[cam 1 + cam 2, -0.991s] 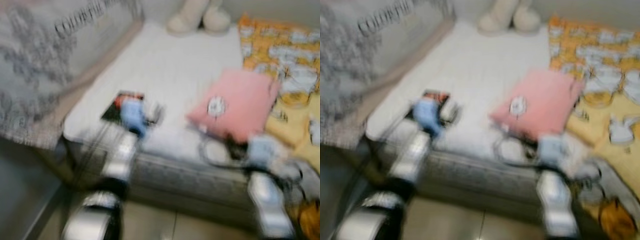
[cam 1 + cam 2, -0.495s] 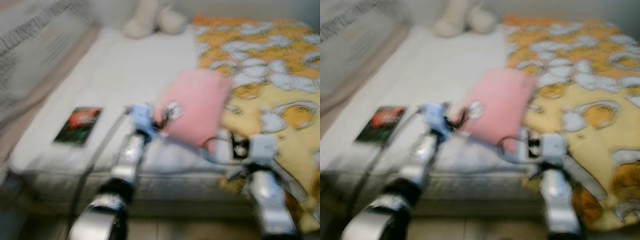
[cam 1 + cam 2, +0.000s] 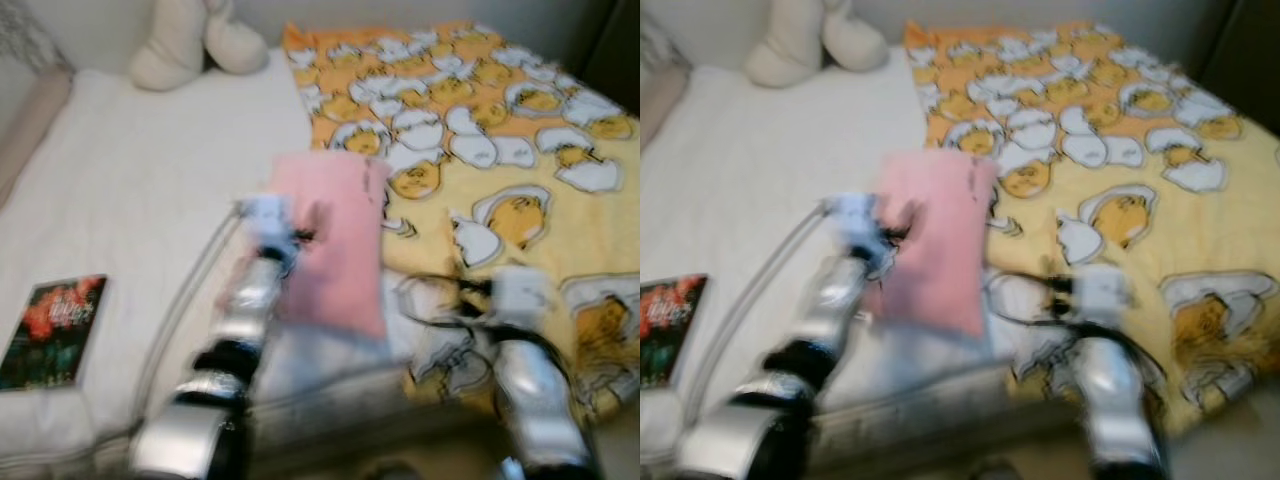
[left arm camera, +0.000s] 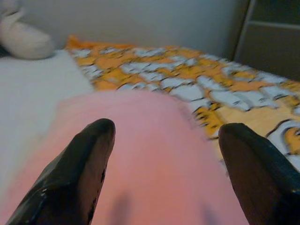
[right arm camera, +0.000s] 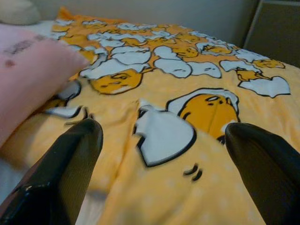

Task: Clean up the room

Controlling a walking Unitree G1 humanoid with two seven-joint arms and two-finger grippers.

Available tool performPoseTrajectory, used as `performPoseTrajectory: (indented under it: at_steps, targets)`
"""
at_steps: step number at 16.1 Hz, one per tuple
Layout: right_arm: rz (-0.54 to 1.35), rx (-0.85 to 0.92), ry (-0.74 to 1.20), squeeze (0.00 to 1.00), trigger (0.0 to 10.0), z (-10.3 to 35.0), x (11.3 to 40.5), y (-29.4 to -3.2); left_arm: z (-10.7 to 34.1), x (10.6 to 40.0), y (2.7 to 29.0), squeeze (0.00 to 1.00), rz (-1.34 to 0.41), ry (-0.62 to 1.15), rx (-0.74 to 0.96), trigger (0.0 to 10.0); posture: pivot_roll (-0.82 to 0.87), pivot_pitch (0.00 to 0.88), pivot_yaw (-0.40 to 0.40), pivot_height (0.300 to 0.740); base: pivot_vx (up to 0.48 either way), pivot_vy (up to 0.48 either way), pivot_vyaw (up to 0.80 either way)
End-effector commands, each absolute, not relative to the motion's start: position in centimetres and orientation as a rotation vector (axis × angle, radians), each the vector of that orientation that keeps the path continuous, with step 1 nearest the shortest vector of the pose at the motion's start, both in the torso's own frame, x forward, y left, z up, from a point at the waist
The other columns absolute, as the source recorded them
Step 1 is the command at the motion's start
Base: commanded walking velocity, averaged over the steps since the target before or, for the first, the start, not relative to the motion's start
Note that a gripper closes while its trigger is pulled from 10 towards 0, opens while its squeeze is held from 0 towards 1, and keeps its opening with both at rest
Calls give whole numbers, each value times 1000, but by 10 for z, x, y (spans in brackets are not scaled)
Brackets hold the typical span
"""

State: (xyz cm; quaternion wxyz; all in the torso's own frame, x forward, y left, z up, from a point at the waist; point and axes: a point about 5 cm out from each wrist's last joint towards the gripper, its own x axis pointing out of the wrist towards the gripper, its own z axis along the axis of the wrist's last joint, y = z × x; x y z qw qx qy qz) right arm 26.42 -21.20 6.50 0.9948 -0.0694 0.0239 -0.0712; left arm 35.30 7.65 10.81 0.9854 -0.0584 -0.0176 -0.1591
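pink pillow lies on white sheet, edge overlapping yellow blanket | left gripper spread wide, low over it | right gripper spread above blanket | step: approach; next: lower, close on pillow

I see a pillow mid-bed, a blanket to its right, a book at the near left edge, a plush toy behind.
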Motion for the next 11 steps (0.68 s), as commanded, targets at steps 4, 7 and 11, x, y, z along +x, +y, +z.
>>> performPoseTrajectory:
  at_steps: [4,7,11]
  targets:
    - [-63,90,-23,0,10000,103,292,-192,138,382,126,0,-101,-37,-17,10000,-177,0,55,740,168,172,0]
    - [87,472,199,0,10000,101,298,-178,125,385,111,0,-453,322,-98,10000,-172,0,46,740,0,0,0]
    - [64,395,296,0,10000,102,295,-216,142,391,113,0,-578,381,-204,10000,-172,0,37,740,0,0,0]
